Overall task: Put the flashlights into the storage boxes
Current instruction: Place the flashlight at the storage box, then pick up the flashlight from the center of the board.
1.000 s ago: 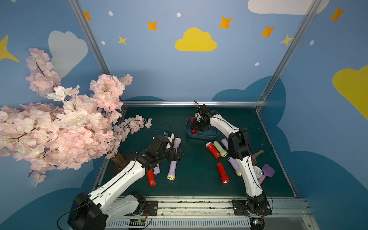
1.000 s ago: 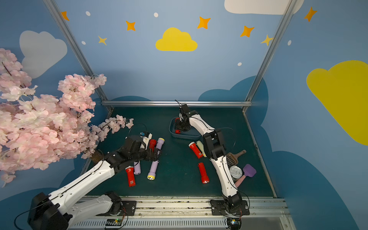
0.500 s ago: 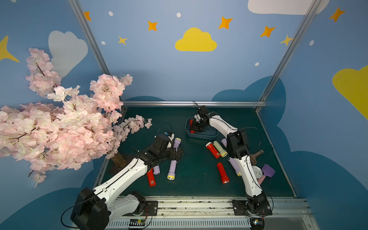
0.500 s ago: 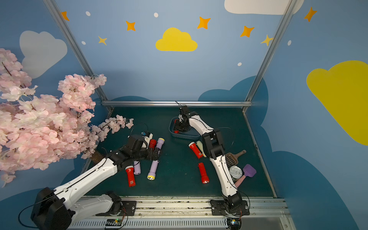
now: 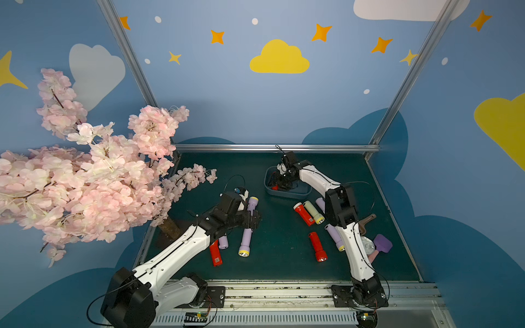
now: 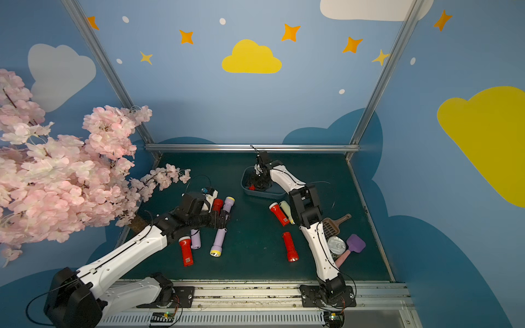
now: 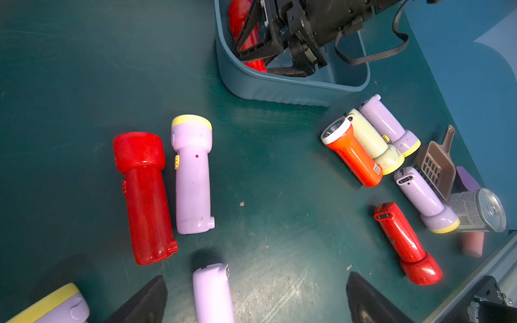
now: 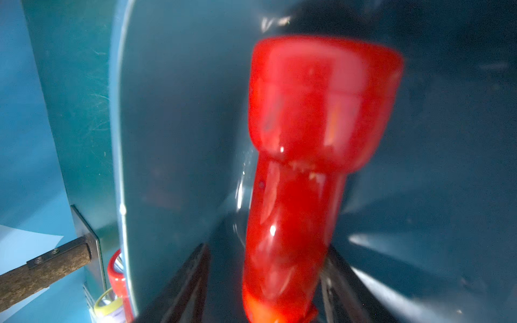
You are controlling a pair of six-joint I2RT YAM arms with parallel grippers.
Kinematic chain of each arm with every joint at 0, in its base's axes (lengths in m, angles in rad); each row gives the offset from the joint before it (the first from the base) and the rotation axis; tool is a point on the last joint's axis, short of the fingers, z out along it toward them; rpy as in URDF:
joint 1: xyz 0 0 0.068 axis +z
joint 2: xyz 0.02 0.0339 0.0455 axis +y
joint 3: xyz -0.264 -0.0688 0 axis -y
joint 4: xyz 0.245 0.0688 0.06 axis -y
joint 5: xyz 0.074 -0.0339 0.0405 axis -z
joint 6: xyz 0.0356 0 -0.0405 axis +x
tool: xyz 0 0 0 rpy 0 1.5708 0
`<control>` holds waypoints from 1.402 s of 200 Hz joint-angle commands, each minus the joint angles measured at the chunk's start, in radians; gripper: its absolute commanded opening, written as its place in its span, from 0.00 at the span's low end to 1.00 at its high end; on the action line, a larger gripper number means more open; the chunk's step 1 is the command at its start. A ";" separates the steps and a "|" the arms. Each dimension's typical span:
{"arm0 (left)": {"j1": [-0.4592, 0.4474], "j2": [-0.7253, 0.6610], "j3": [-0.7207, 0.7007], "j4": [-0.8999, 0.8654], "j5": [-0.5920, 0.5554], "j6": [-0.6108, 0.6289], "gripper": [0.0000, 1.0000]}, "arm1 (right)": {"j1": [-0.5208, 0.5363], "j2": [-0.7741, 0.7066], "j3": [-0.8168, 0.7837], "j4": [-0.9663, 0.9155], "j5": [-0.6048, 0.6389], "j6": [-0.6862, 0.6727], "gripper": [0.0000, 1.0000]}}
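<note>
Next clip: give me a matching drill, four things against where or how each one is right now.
1 pale yellow flashlight
2 silver can
3 left tool
4 right tool

a reaching into the blue bin
b open over a lilac flashlight
c beside the brown scoop
d beside the orange-red flashlight

Pairs: 1-d, 2-c, 3-b, 4-a

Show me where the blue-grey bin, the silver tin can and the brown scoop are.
blue-grey bin (image 7: 279, 91): left wrist view, outer wall.
silver tin can (image 7: 492, 209): left wrist view, lid.
brown scoop (image 7: 433, 167): left wrist view, slotted part.
</note>
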 commanded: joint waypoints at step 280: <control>-0.599 0.100 0.085 0.003 -0.202 -0.112 0.99 | 0.050 -0.944 -1.093 0.079 0.374 -0.203 0.55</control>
